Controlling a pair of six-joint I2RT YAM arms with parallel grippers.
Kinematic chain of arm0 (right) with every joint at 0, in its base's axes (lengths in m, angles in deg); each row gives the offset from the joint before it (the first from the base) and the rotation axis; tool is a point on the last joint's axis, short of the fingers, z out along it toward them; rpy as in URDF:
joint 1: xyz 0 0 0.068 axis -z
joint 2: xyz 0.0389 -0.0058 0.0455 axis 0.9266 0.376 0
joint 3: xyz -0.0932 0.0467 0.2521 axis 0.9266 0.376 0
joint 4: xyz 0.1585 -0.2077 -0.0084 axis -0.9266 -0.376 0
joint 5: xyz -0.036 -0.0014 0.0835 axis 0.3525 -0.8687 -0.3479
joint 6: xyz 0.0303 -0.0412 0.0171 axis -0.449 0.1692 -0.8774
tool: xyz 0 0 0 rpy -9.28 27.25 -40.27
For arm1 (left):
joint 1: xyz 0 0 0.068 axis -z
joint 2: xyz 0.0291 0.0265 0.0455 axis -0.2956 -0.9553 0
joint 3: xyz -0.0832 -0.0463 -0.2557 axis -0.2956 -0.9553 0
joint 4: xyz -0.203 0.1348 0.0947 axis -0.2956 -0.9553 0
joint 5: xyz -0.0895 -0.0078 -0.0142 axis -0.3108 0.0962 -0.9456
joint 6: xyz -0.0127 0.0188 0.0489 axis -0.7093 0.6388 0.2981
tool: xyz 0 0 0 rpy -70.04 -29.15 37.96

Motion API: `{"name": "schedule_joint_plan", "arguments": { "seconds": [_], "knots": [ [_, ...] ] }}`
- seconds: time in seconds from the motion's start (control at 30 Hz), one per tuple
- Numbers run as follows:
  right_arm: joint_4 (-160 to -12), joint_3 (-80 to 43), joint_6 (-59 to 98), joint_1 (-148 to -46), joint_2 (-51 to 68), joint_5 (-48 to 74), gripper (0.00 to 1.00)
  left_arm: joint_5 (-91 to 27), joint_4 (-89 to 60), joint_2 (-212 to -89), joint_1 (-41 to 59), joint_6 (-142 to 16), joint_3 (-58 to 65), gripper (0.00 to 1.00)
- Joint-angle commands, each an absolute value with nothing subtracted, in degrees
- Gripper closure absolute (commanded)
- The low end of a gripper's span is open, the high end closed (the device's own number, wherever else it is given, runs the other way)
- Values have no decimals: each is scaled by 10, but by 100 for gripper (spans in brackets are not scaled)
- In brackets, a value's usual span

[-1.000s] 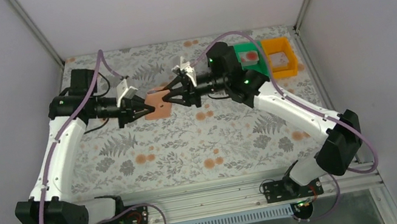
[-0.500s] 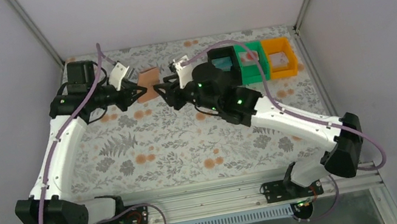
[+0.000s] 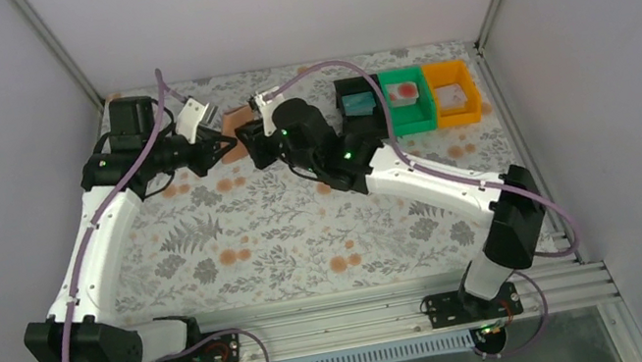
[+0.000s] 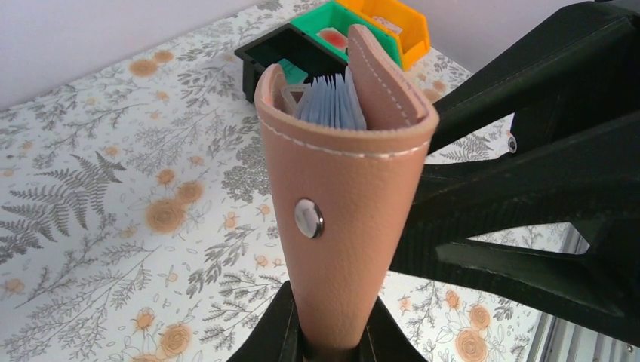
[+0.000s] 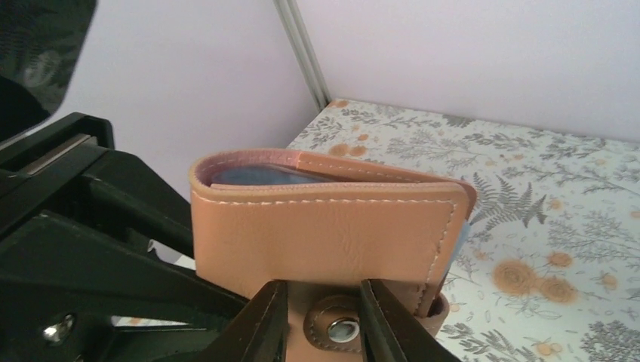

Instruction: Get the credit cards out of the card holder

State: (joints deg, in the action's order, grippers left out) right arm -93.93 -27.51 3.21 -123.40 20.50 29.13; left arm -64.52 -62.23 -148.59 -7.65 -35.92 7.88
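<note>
The salmon-tan card holder is held off the table at the back, between both grippers. My left gripper is shut on its lower end. In the left wrist view the holder stands upright and bowed open, with light blue pocket leaves at its top. My right gripper meets it from the right. In the right wrist view its fingers close on either side of the snap tab, their tips in plain view in front of the holder. I cannot tell whether the slots hold a card.
Three bins stand at the back right. The black bin holds a teal card. The green bin holds a white card with a red mark. The orange bin holds a whitish card. White walls enclose the flowered table.
My left gripper has carried the holder a little further back. My right arm has swung left after it, and its part-open fingers have narrowed slightly around the snap tab.
</note>
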Motion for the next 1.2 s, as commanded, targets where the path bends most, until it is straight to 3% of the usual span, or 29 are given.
{"name": "schedule_joint_plan", "arguments": {
  "seconds": [0.0, 0.4, 0.63, 0.87, 0.97, 1.0, 1.17],
  "knots": [
    [-959, -304, 28, -1237, 230, 353, 74, -676, -614, -1479, -70, -364, 90, 98],
    [-983, -306, 17, -1240, 261, 332, 68, -662, -602, -1476, -70, -370, 82, 98],
    [-993, -302, 23, -1240, 267, 373, 95, -668, -601, -1471, -70, -367, 80, 98],
    [-968, -201, 15, -1190, 190, 377, 96, -677, -605, -1462, -69, -355, 77, 97],
    [-933, -129, 51, -1146, 145, 301, 96, -690, -610, -1461, -70, -344, 76, 98],
    [-920, -111, 74, -1134, 123, 263, 93, -698, -613, -1460, -70, -338, 76, 98],
    [-876, -35, 196, -1097, 39, 79, 45, -756, -648, -1457, -69, -289, 81, 98]
  ]
}}
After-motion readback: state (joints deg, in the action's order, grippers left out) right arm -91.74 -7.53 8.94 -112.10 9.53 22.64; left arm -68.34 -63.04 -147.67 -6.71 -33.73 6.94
